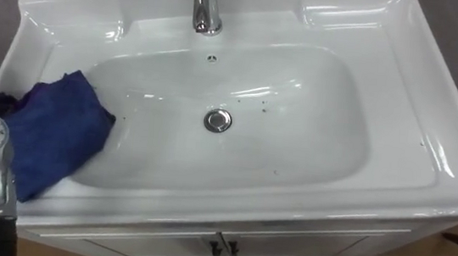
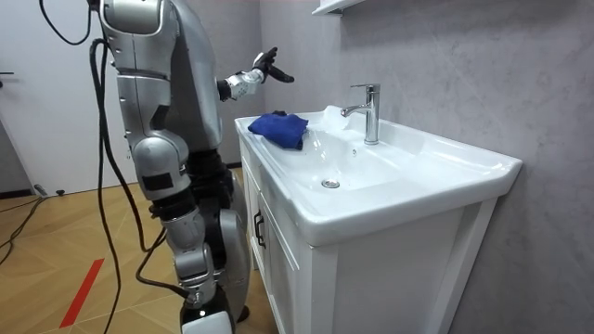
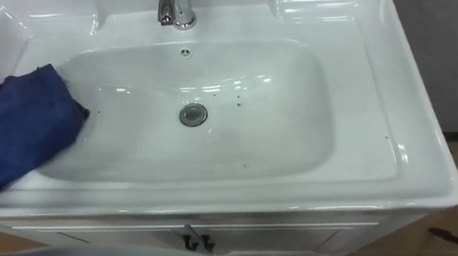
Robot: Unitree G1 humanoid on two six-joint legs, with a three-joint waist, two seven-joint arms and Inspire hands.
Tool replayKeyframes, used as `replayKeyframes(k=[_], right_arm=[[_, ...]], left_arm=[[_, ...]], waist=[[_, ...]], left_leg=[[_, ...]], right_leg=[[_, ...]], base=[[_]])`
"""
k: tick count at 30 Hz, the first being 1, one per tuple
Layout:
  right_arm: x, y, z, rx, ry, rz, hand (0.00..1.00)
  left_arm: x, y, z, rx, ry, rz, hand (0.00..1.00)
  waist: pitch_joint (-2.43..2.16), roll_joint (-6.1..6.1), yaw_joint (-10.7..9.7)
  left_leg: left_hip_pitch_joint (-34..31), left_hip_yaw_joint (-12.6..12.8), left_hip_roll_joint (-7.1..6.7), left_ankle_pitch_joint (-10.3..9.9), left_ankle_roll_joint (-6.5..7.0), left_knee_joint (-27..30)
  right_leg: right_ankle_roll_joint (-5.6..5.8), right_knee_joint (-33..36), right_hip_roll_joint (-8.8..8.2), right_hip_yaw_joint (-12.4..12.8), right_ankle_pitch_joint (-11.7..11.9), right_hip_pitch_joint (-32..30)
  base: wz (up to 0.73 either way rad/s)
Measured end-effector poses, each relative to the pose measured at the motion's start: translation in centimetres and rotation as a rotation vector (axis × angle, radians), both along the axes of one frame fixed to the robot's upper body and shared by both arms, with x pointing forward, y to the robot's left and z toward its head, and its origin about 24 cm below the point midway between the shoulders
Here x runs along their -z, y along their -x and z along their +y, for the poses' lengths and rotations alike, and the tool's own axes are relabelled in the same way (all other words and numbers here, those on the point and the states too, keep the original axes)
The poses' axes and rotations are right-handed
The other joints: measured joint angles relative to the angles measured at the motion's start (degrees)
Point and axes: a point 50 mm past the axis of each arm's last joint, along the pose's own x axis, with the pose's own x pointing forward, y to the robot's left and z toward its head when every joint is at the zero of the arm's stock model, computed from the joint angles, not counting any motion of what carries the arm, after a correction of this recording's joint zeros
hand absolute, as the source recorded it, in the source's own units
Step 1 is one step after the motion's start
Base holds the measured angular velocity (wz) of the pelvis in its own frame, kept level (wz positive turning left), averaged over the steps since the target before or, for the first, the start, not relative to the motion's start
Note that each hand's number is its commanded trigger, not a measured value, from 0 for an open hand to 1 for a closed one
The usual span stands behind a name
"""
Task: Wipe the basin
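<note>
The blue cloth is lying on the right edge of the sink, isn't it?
Not quite. The blue cloth is lying on the left edge of the sink, not the right. The left eye view shows it there.

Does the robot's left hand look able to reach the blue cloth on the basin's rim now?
Probably yes. The left hand is raised, open, a little above the blue cloth, which lies on the left rim of the basin and hangs partly into the bowl. Nothing stands between them.
</note>
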Motion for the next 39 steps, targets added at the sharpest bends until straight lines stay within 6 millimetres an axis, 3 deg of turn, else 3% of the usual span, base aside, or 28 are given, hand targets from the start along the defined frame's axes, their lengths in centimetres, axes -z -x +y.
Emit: replayKeyframes(k=[5,9,11,12,16,20,22,26,28,31,36,39], right_arm=[[0.0,0.2,-0.1,0.001,0.011,0.007,0.00],[-0.1,0.5,-0.1,0.001,0.010,0.012,0.00],[-0.1,0.4,-0.1,0.000,0.011,0.004,0.00],[-0.1,0.2,-0.1,-0.003,0.013,-0.004,0.00],[-0.1,-0.3,-0.1,-0.007,0.018,-0.016,0.00],[-0.2,-0.4,-0.4,0.009,0.031,-0.023,0.00],[-0.1,-0.6,-0.3,0.008,0.028,-0.030,0.00],[-0.2,-1.1,-0.4,0.014,0.030,-0.041,0.00],[-0.2,-1.2,-0.3,0.058,0.023,-0.051,0.00],[-0.1,-0.7,-0.1,0.069,0.016,-0.037,0.00],[0.0,0.0,0.1,0.065,0.007,-0.010,0.00],[0.1,-0.2,0.1,0.067,0.001,-0.002,0.00]], left_arm=[[0.7,2.4,2.0,-0.137,-0.003,0.020,0.00],[1.3,3.6,3.1,-0.214,0.040,0.017,0.00],[2.0,4.3,3.8,-0.265,0.077,0.022,0.00],[2.7,5.1,4.3,-0.309,0.106,0.033,0.00],[5.0,8.1,5.2,-0.438,0.221,0.054,0.00],[7.9,11.8,5.4,-0.566,0.328,0.138,0.00],[9.5,14.0,5.0,-0.627,0.393,0.181,0.00],[12.6,17.4,3.9,-0.717,0.473,0.335,0.00],[15.0,20.2,2.1,-0.768,0.553,0.463,0.00],[17.6,22.8,-0.7,-0.764,0.636,0.642,0.00],[20.2,25.4,-4.4,-0.644,0.721,0.906,0.00],[21.1,25.4,-5.6,-0.477,0.694,1.075,0.00]], waist=[[-0.16,0.04,0.5],[-0.45,0.13,2.9],[-0.26,-0.23,3.6],[-0.52,0.15,4.2],[-0.68,-0.13,5.5],[-1.41,-0.36,6.5],[-1.18,-0.88,6.6],[-1.15,-0.86,7.0],[-1.12,-0.99,6.8],[-0.96,-1.50,6.0],[-0.92,-2.62,4.8],[-0.48,-3.46,4.2]], left_leg=[[0.5,0.0,-0.05,0.0,0.00,-0.9],[0.8,0.0,-0.05,0.0,0.00,-1.0],[0.9,-0.1,-0.06,0.0,0.00,-1.1],[0.8,-0.1,-0.07,0.0,0.00,-1.1],[-0.2,-1.5,-0.50,0.1,0.10,-0.9],[-0.1,-1.9,-0.96,0.2,0.25,-1.0],[0.0,-2.3,-1.11,0.2,0.25,-0.9],[-0.4,-2.7,-1.17,0.1,0.26,-0.9],[-0.4,-2.8,-1.21,0.1,0.29,-0.9],[-0.1,-3.4,-1.29,0.1,0.33,-0.9],[-0.2,-3.8,-1.32,0.1,0.38,-0.7],[-0.1,-3.9,-1.41,0.1,0.38,-0.6]], right_leg=[[0.04,-0.1,-0.02,-0.1,0.0,0.0],[0.05,-0.1,-0.03,-0.1,0.0,0.2],[0.05,-0.1,-0.04,-0.4,0.0,0.4],[0.08,-0.1,-0.06,-0.5,0.0,0.3],[0.22,-0.1,-0.37,-1.6,-0.5,-0.1],[0.46,0.0,-0.85,-2.1,-0.7,0.2],[0.58,0.1,-1.06,-3.0,-0.7,0.6],[0.62,0.0,-1.11,-2.9,-1.0,0.1],[0.65,0.0,-1.14,-3.0,-1.0,0.2],[0.69,-0.2,-1.24,-3.7,-1.1,0.9],[0.61,0.0,-1.38,-4.7,-1.3,1.4],[0.69,-0.1,-1.44,-4.8,-1.6,1.9]], base=[[-0.02],[0.00],[0.04],[0.00],[0.16],[0.10],[0.12],[0.03],[0.02],[0.10],[0.09],[0.06]])
